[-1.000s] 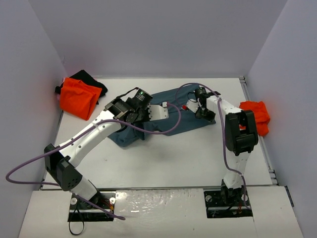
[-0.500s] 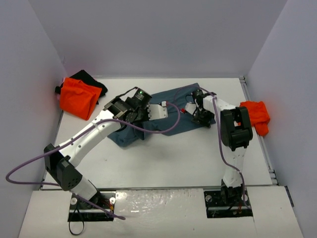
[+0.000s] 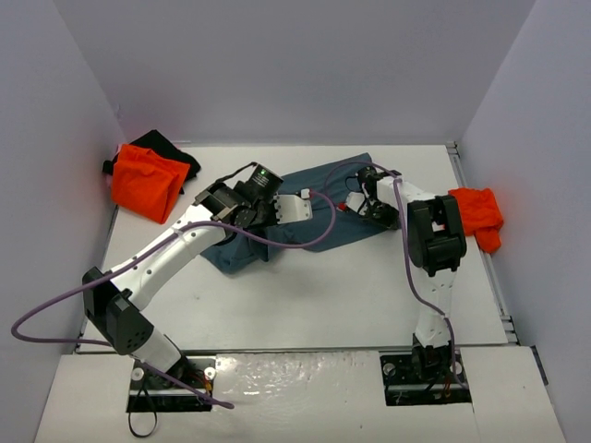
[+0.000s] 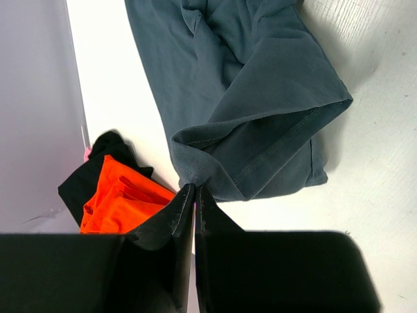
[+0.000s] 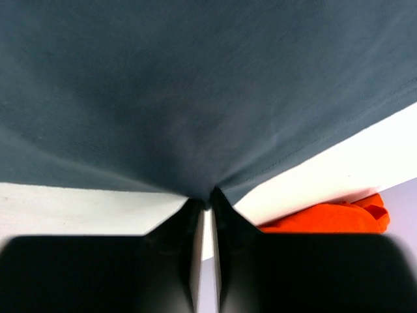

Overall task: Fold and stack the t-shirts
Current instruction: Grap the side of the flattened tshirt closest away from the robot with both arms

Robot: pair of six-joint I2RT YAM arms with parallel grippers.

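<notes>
Left end effector (image 4: 195, 189) is pinched tight on a hemmed corner of the slate-blue t-shirt (image 4: 260, 78), the cloth bunching into a small pucker right at its tips. The right end effector (image 5: 210, 195) is likewise closed on the shirt's opposite edge, with fabric gathered to a point between its fingers. The shirt lies mid-tabletop (image 3: 314, 295), stretched between the two arms, creased and partly doubled over on itself.

It should handle as light, limp cloth with no stiffness at all: anything not held will sag and drag, and a thin pinch could slip (the stitched hem looks like the safer place to hold, being thicker). Corners or shoulder points at matching ends seem the best holds for an even fold.

A folded orange t-shirt (image 3: 143, 185) sits at the far left on a black t-shirt (image 3: 166, 146), and a crumpled orange t-shirt (image 3: 476, 214) lies at the right edge.

From above, the left arm (image 3: 175, 249) and a purple cable (image 3: 323, 221) cover much of the blue shirt, so neck and sleeves are hard to place. How many layers each pinch holds cannot be told. The black shirt is mostly hidden.
</notes>
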